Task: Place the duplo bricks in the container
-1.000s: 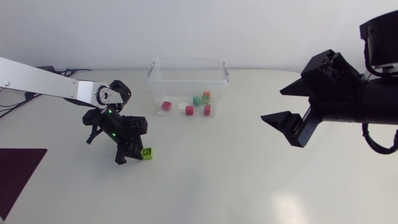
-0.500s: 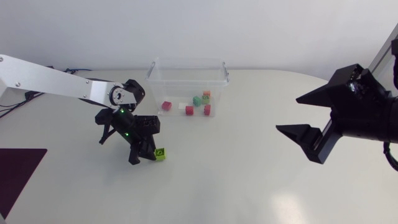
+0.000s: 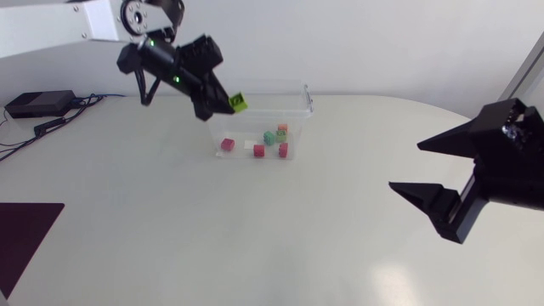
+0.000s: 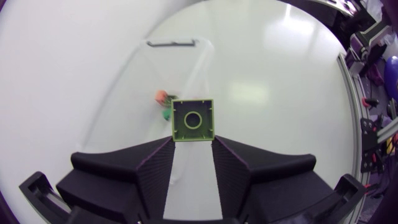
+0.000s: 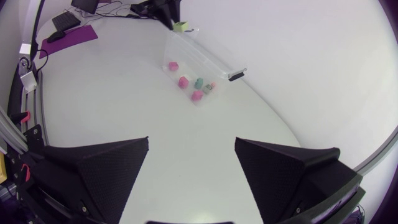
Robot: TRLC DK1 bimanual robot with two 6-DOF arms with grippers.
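1. Done so far: several small pieces lying on the floor of the clear container (image 3: 299, 109), set at the far edge of the worktop (image 3: 255, 246) near its middle. Among them are three red bricks (image 3: 259, 150), a teal brick (image 3: 269, 137) and an orange-topped brick (image 3: 281, 129).
2. In hand: a lime-green brick (image 3: 240, 103), pinched from two sides at the fingertips of the left claw (image 3: 231, 104) and held in the air over the container's left end, apparently above the rim.
3. Idle: the right claw (image 3: 405, 166), spread wide with nothing between its fingers, above the worktop's right side and well apart from the container.
4. Judged nearly finished, the lime-green brick being the only one seen outside the container.
5. Left to do, by that reading: release it over the opening so that it lands inside, not on the rim.
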